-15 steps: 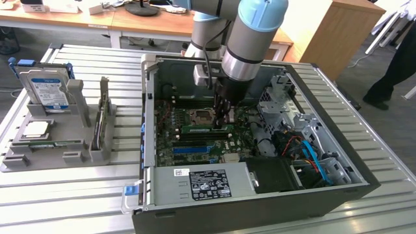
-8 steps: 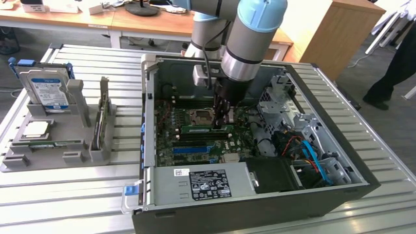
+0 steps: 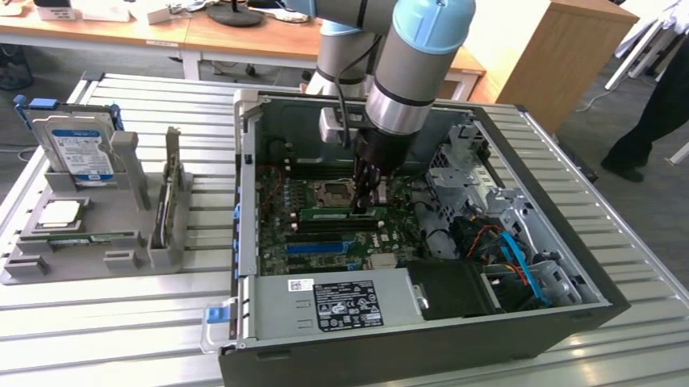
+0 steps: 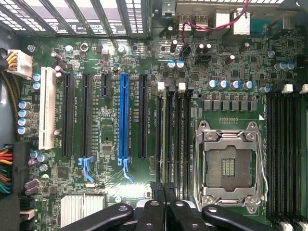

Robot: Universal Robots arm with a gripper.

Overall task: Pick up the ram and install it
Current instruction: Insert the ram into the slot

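My gripper [image 4: 164, 188] is clamped on the ram [image 4: 164, 139], which stands on edge in a black memory slot just beside the empty CPU socket [image 4: 230, 163]. The printing along the slots is too small to read, as is the power supply [image 3: 334, 305] label. The case [image 3: 245, 185] walls hem my arm in, with open room above.
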